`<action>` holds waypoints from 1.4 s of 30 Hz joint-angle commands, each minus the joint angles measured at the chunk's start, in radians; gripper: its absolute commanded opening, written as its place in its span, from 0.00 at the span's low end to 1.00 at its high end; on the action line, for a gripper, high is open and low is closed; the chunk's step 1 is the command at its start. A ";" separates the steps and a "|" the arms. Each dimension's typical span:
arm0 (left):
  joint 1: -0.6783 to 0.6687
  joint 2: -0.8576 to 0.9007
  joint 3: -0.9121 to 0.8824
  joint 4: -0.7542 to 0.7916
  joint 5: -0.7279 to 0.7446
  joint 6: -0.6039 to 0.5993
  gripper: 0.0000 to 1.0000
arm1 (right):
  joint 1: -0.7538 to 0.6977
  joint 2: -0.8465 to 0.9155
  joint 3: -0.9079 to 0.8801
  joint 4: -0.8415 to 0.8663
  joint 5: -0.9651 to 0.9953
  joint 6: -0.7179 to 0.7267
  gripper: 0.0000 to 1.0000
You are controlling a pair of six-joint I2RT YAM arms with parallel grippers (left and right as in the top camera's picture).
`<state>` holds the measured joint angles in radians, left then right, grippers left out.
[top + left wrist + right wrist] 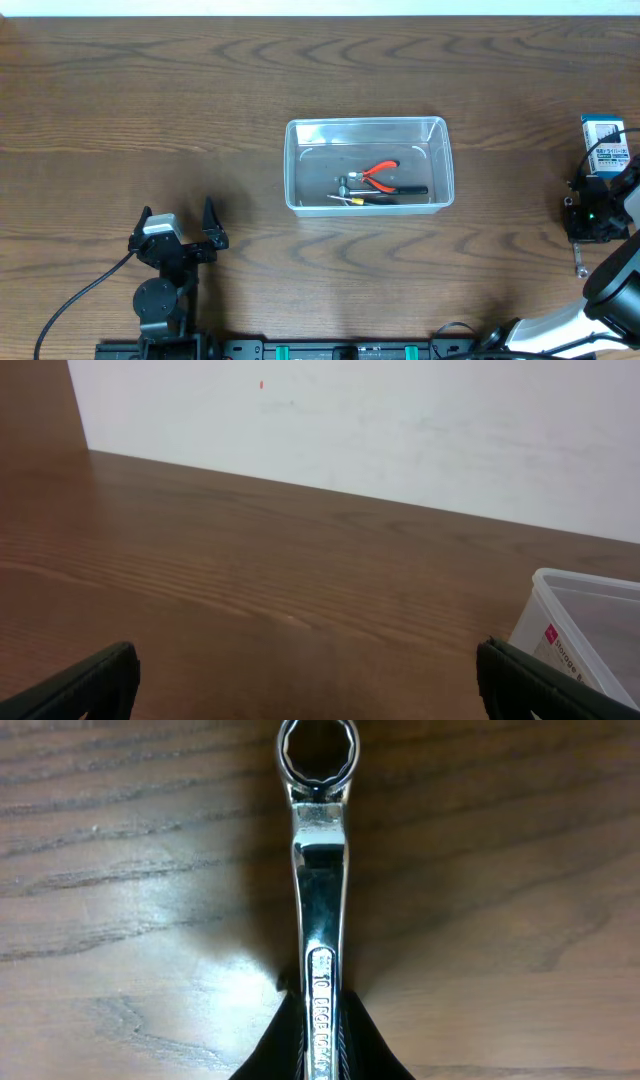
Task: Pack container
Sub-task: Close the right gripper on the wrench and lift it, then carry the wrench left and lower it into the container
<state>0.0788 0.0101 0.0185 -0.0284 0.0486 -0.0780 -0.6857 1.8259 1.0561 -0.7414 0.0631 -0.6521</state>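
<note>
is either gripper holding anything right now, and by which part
The right gripper pinches a wrench by its shank, ring end free. The left gripper is open, empty.

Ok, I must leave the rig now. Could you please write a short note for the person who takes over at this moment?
Left pincer: open, holding nothing, at the near left of the table, apart from the container.
Right pincer: shut on a shiny wrench, at the far right beside the blue-and-white box. I cannot tell whether the wrench is lifted.
Done: red-handled pliers and other small tools lie in the container.
Left: carry the wrench to the container and release it inside.
</note>
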 commanded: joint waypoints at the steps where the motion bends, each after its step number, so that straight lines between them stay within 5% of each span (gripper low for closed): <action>1: 0.006 -0.006 -0.014 -0.041 -0.016 0.005 0.98 | 0.030 0.006 0.072 -0.014 -0.027 0.039 0.01; 12: 0.006 -0.006 -0.014 -0.041 -0.016 0.005 0.98 | 0.259 0.006 0.524 -0.340 -0.132 0.071 0.01; 21: 0.006 -0.006 -0.014 -0.042 -0.016 0.005 0.98 | 0.640 0.006 0.812 -0.548 -0.169 0.070 0.01; 31: 0.006 -0.006 -0.014 -0.041 -0.016 0.005 0.98 | 1.019 0.008 0.796 -0.579 -0.168 -0.198 0.01; 42: 0.006 -0.006 -0.014 -0.042 -0.016 0.005 0.98 | 1.084 0.058 0.626 -0.505 -0.170 -0.314 0.01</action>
<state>0.0788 0.0101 0.0185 -0.0288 0.0490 -0.0780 0.3965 1.8530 1.7180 -1.2602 -0.1009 -0.9264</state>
